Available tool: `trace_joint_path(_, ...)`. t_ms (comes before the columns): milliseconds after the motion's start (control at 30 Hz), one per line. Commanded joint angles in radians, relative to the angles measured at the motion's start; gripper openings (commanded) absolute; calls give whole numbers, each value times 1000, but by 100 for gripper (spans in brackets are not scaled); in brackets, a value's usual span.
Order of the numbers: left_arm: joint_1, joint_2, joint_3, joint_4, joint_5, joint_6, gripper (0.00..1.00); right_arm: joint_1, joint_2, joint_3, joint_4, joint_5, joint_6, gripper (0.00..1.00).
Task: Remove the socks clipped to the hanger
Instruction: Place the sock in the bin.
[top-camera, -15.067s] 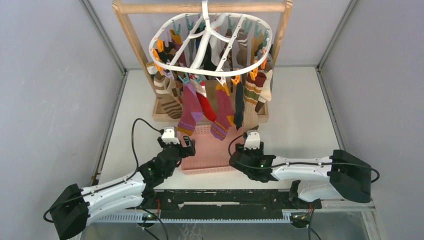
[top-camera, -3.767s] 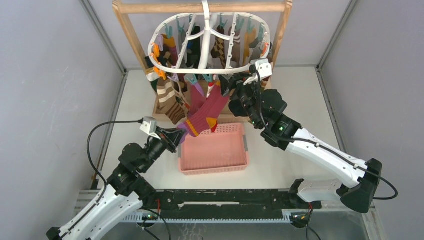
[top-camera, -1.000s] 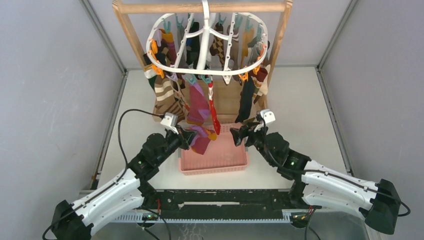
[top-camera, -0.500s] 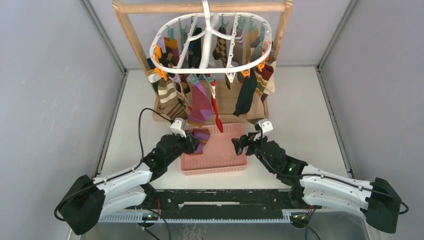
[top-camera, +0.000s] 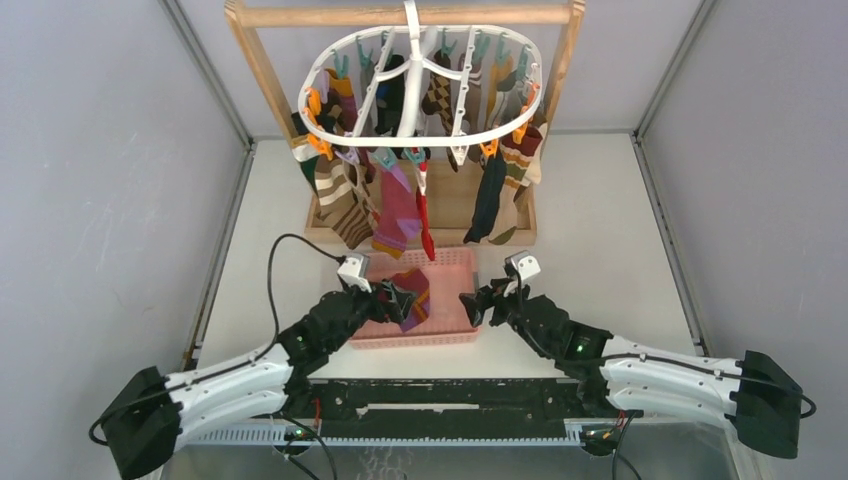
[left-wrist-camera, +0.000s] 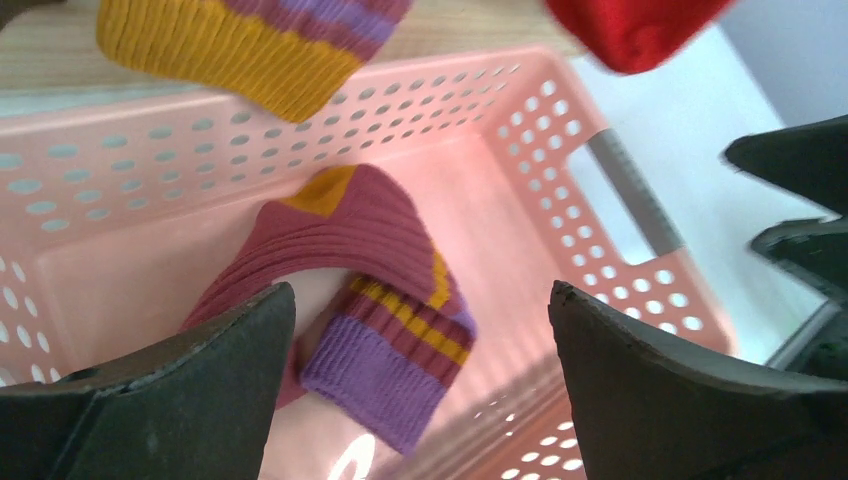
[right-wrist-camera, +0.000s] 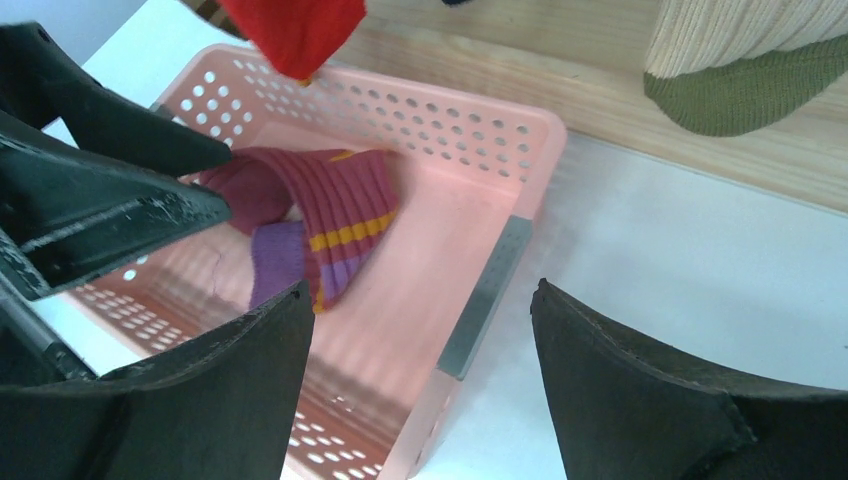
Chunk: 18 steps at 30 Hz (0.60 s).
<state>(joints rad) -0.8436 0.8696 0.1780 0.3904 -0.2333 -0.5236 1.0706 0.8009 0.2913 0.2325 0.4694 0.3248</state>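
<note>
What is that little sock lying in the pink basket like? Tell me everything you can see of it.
The sock is ribbed knit, maroon, with a mustard patch and a purple cuff crossed by mustard stripes. It lies folded over itself on the floor of the pink basket, clipped to nothing. The left gripper hangs open over it, a finger on each side; whether one touches it I cannot tell.

Ribbed knit cloth, soft and matt, in the maroon sock. Smooth pink plastic, slightly shiny, in the perforated basket (grey handle strip unclear). Smooth white plastic for the hanger; bare pale wood for the stand. Matt white surface. Matt black, faintly grainy left gripper.
</note>
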Motion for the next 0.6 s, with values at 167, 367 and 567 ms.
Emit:
trace_joint_path(167,-155,-279,4,-169,-209,-9,100,93,-100,-63,45,21,19,87)
trace_joint_path(367,-218,-301,18,-158,-237,-21,100,129,-188,-110,20,11,27,87)
trace_joint_path(567,-267,-238,44,-121,-291,-45,100,147,-241,-148,18,-26,56,85)
